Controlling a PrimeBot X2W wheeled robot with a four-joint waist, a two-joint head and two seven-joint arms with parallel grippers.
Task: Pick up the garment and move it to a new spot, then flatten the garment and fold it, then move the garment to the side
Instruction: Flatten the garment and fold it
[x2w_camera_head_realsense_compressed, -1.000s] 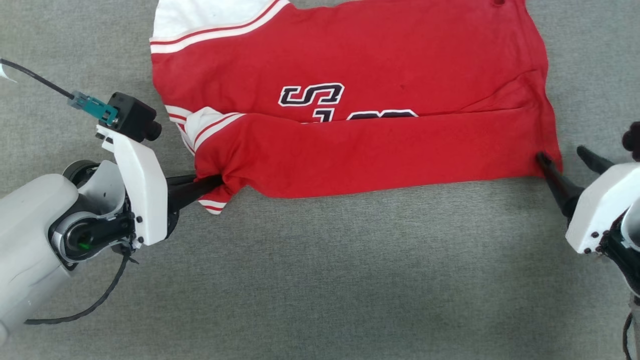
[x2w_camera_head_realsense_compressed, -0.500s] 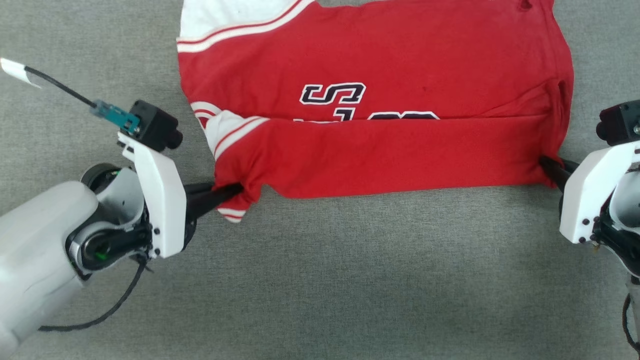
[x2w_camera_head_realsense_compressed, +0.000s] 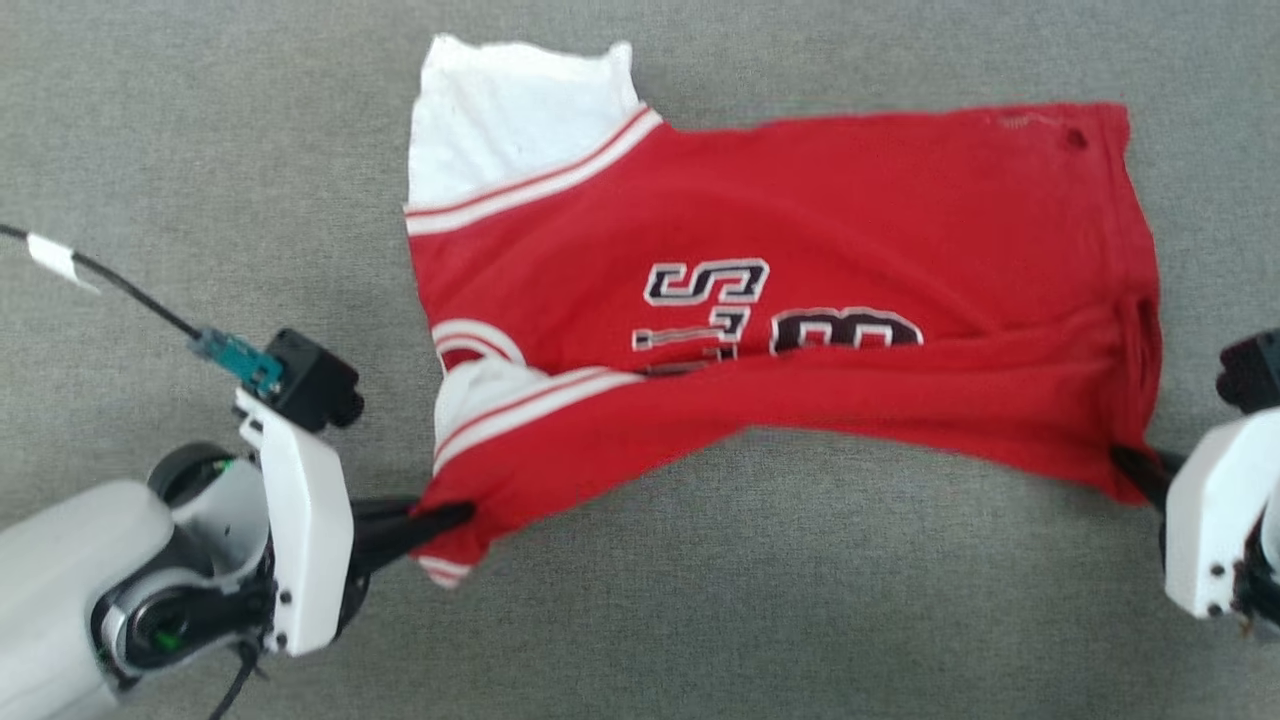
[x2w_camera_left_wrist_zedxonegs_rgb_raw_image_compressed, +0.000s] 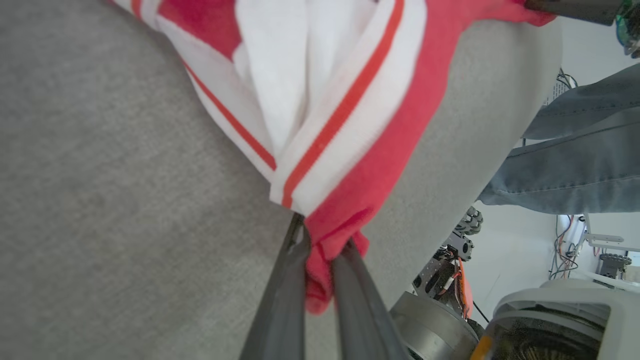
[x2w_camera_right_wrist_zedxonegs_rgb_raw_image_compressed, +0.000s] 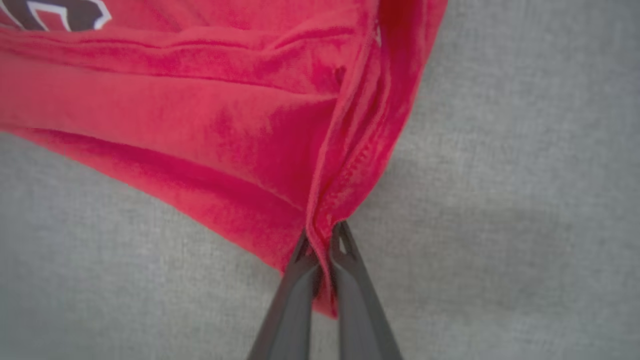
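Two clenched grippers hold the red jersey (x2w_camera_head_realsense_compressed: 800, 200) spread on the grey surface (x2w_camera_head_realsense_compressed: 700, 620), the left gripper (x2w_camera_head_realsense_compressed: 455, 517) pinching its striped sleeve corner (x2w_camera_left_wrist_zedxonegs_rgb_raw_image_compressed: 310, 150) left of the dark lettering (x2w_camera_head_realsense_compressed: 710, 282) and the right gripper (x2w_camera_head_realsense_compressed: 1125, 460) pinching its hem corner (x2w_camera_right_wrist_zedxonegs_rgb_raw_image_compressed: 345, 200) right of it, so the long axis runs between them.

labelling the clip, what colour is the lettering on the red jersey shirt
Dark lettering with white outlines, clearest in the head view.

A grey surface (x2w_camera_head_realsense_compressed: 640, 600) carries the garment (x2w_camera_head_realsense_compressed: 850, 220).
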